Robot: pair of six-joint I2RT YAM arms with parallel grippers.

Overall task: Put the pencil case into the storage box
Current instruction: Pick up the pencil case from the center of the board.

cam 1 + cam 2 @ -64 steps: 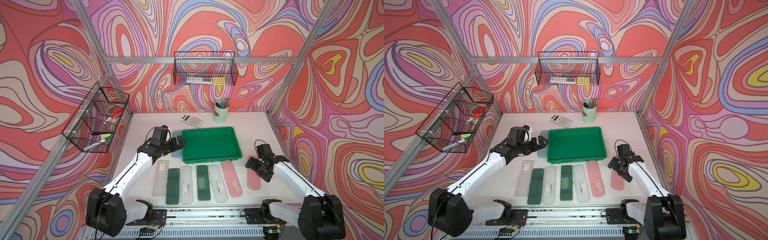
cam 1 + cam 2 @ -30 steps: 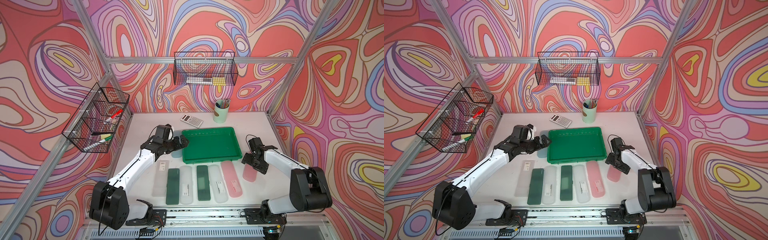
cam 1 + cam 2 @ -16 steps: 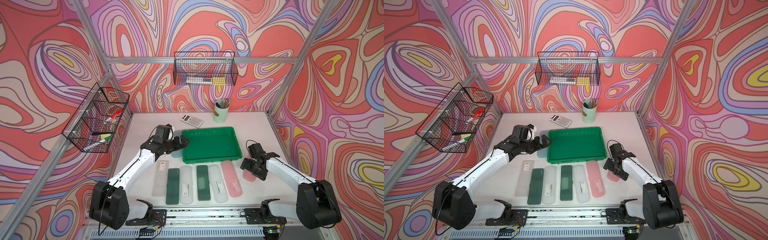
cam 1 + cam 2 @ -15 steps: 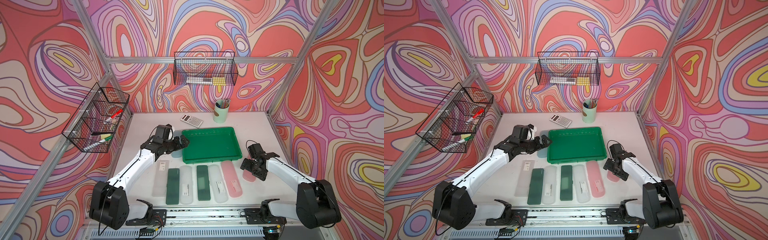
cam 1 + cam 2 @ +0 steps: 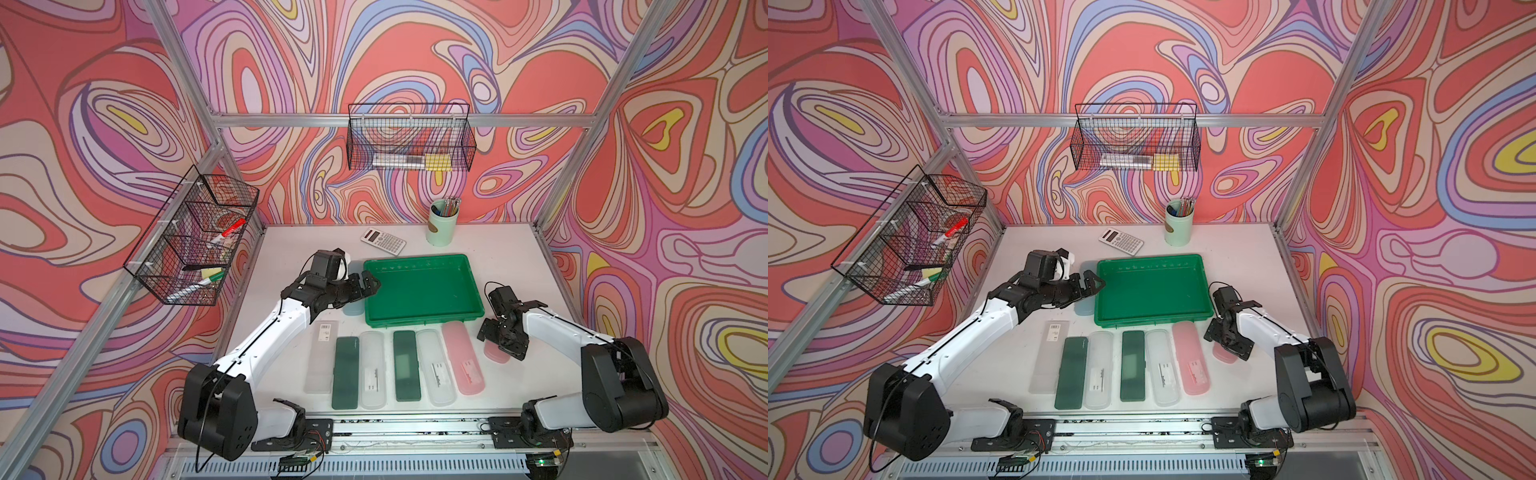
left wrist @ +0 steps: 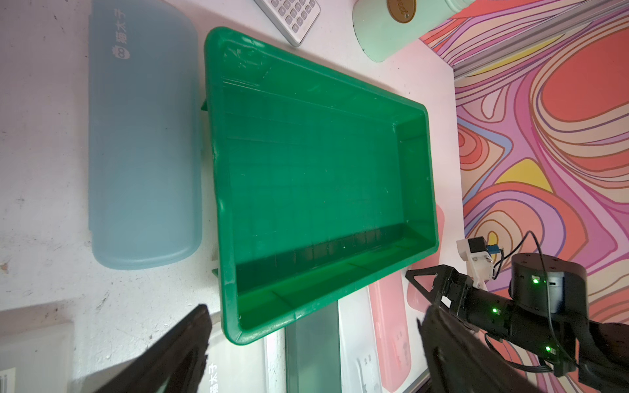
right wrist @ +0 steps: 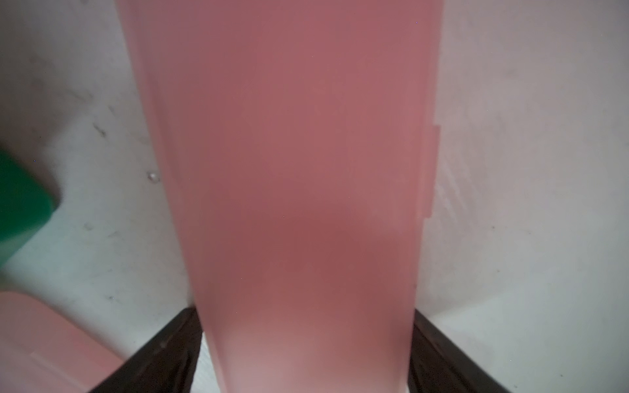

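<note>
Pink pencil case point(image 7: 306, 170) lay flat on table point(image 5: 511, 257), just off near right corner of storage box point(image 5: 422, 319); box empty. Right gripper point(image 5: 500, 343) sat astride case, fingers point(image 7: 177, 347) pressed against both long edges. Left gripper point(image 5: 368, 284) spread, empty, by box's left rim. Case judged light, rigid, smooth plastic, likely slippery. Pinch across width near mid-length, or it could tip.

A calculator point(image 5: 382, 241) and pen cup point(image 5: 441, 232) stand behind the storage box point(image 5: 419, 286). The left pencil case point(image 6: 143, 153) lies along its left side, the row of pencil cases point(image 5: 405, 365) before it, the right pencil case point(image 5: 495, 355) right of the row.
</note>
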